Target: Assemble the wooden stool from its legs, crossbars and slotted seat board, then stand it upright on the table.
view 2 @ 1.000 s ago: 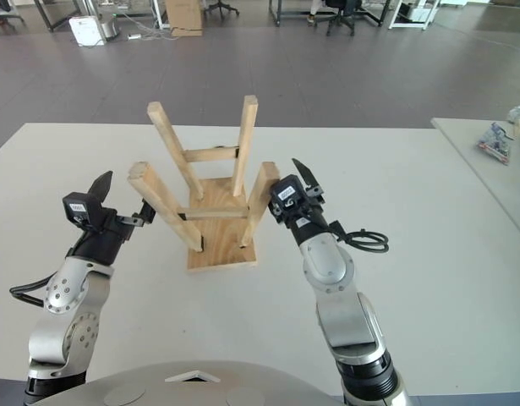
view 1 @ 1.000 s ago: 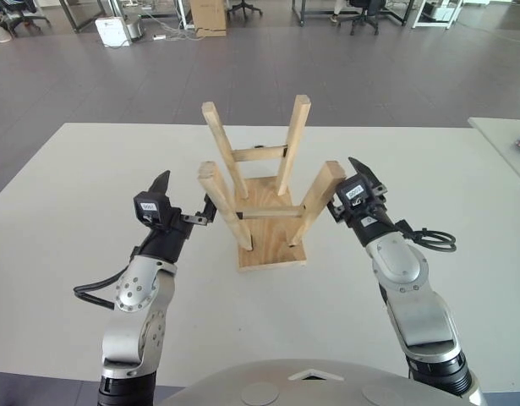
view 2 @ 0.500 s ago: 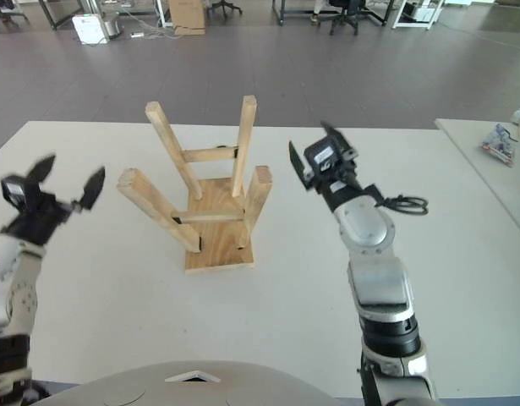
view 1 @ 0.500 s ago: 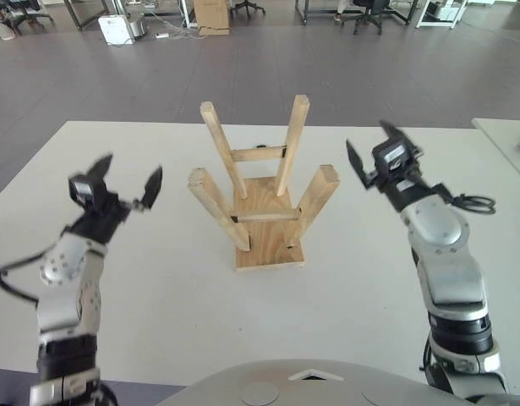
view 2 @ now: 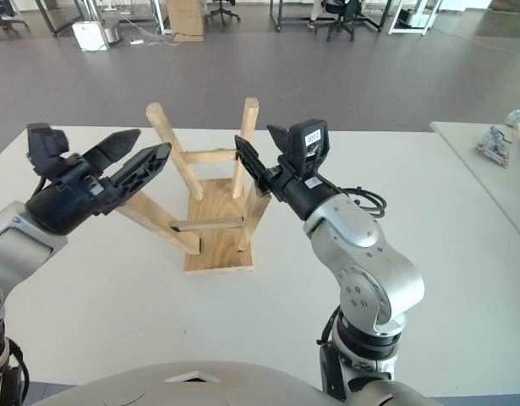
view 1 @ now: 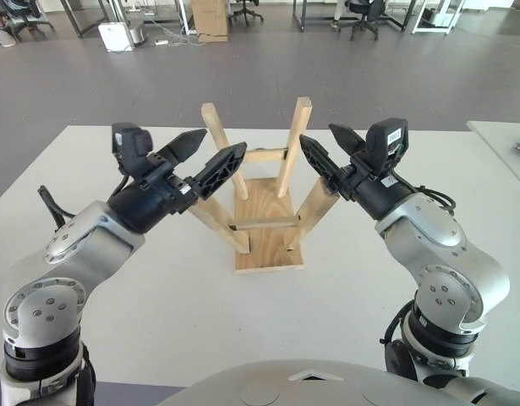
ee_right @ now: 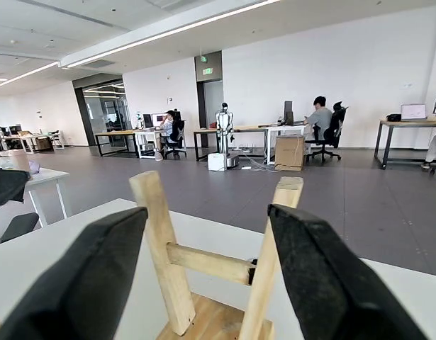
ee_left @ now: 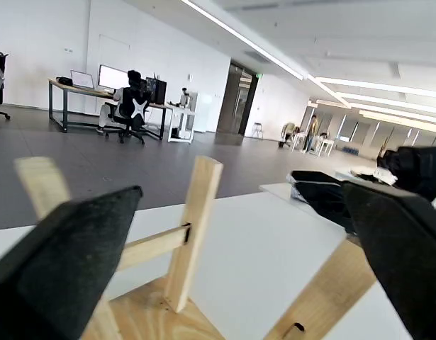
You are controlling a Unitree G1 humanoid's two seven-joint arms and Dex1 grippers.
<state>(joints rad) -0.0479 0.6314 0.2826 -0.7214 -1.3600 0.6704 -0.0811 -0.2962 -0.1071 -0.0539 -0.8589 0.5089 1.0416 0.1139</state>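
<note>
**Wooden stool upside down, flanked by two spread grippers**

Resting as a stool (view 1: 264,211) turned over near the middle of the white tabletop (view 1: 116,279), seat board (view 1: 268,247) lying flat and four legs pointing up and leaning outward. Carrying one crossbar (view 1: 261,156) between the far left leg (view 1: 234,178) and the far right leg (view 1: 292,144), and another between the near left leg (view 1: 221,227) and the near right leg (view 1: 306,220).

Hovering on the stool's left side as the left gripper (view 1: 225,139), fingers (view 1: 217,167) standing wide apart and clasping nothing, tips aiming inward at the far legs. Crossing in front of the near left leg's upper end; touching or not, impossible to tell.

Mirroring this from the other side as the right gripper (view 1: 317,133), fingers (view 1: 320,165) likewise parted and gripping nothing, hanging over the near right leg's upper end and just beside the far right leg.
</note>
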